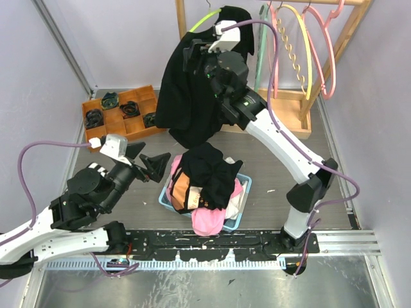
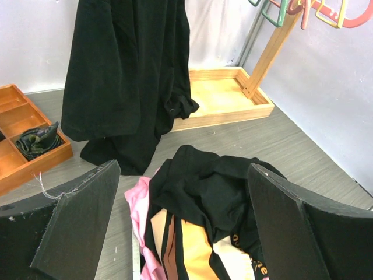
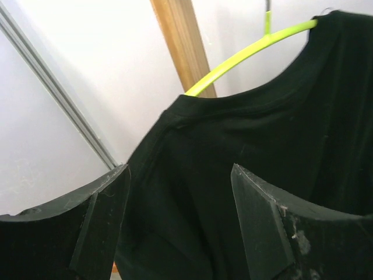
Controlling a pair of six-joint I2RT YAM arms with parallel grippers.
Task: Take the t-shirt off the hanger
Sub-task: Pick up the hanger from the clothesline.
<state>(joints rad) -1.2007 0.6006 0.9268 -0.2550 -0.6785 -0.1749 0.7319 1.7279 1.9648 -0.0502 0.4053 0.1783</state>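
One black t-shirt (image 1: 186, 96) hung on one green hanger (image 1: 204, 23) at 12 o'clock; right gripper (image 3: 179, 175) spread before its collar edge, pinching nothing; left gripper (image 2: 183, 169) spread wide at 9 o'clock of one basket (image 1: 244, 185); open floor (image 1: 266, 205) at its 3 o'clock.

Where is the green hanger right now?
In the top view, the green hanger is at the back, left of the pink hangers, poking out of the black t-shirt at its neck. The right gripper is open close to that shirt.
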